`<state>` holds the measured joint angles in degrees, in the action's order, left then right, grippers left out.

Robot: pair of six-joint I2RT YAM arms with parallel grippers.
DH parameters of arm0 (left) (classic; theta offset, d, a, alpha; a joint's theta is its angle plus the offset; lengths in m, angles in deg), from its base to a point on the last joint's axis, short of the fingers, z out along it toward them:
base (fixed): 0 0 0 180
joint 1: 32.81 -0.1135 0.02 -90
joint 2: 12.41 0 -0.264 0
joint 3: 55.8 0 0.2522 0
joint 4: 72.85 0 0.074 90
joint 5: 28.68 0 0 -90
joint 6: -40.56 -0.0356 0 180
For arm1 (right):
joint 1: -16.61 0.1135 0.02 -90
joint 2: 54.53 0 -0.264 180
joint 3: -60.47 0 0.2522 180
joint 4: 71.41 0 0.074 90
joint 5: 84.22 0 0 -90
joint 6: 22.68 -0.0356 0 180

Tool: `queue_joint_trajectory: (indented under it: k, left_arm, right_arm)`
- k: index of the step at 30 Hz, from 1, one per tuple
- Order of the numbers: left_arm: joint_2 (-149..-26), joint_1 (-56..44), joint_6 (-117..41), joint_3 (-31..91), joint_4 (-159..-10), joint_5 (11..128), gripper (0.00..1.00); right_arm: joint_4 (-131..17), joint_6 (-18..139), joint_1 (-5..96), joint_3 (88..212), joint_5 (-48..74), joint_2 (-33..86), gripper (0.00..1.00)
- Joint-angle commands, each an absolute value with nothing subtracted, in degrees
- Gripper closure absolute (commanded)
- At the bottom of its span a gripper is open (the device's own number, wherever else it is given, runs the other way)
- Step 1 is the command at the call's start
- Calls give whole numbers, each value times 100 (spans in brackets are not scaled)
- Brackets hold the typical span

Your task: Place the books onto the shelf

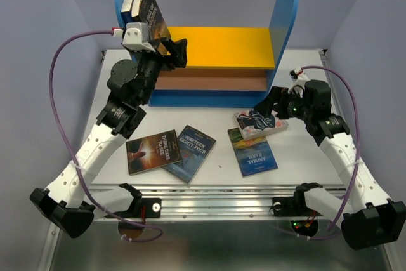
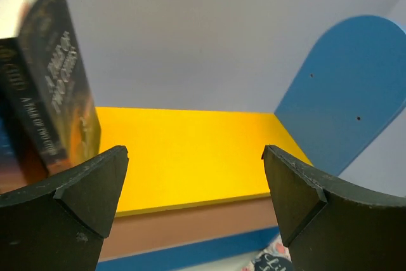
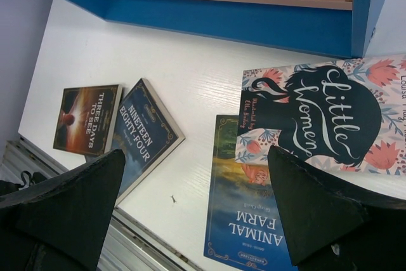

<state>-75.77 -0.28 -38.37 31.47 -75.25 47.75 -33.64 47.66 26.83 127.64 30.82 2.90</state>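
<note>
The shelf [image 1: 283, 23] stands at the back of the table. At the left end of its yellow upper board [image 2: 190, 150], two books [image 1: 143, 6] stand upright and lean on the left blue panel. Just in front of that board my left gripper [image 1: 176, 52] is open and empty, to the right of the dark standing book [image 2: 54, 93]. My right gripper [image 1: 265, 108] hovers open over the flowery "Little Women" book [image 3: 317, 112]. That book lies partly on the blue "Animal Farm" book [image 3: 247, 220]. "Nineteen Eighty-Four" [image 1: 190, 152] and the brown "Three Days to See" [image 1: 146, 152] lie flat at the front left.
The brownish-pink lower board [image 1: 209, 80] and the blue base [image 3: 222, 20] are below the yellow board. The right blue panel [image 2: 349, 93] closes the far end of the shelf. A metal rail [image 1: 216, 198] runs along the table's near edge. Purple cables [image 1: 60, 87] loop beside both arms.
</note>
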Motion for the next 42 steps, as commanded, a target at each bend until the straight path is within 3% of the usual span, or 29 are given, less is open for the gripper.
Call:
queue_joint_trajectory:
  k: [1,8,22,42]
  left_arm:
    - [-8166,-12,-3775,3740,-8150,5377,1]
    - [-9606,-46,-3942,5312,-9047,4507,1]
    - [-10777,-459,-4408,6518,-9803,2766,1]
    - [-11138,-978,-4505,6704,-9628,3134,1]
  right_arm:
    - [-3471,4807,2715,12740,3092,189,0]
    - [-3471,4763,2715,12697,3022,128,0]
    - [-3453,4772,2715,12740,2916,260,0]
    - [-3418,4781,2715,12758,2846,268,0]
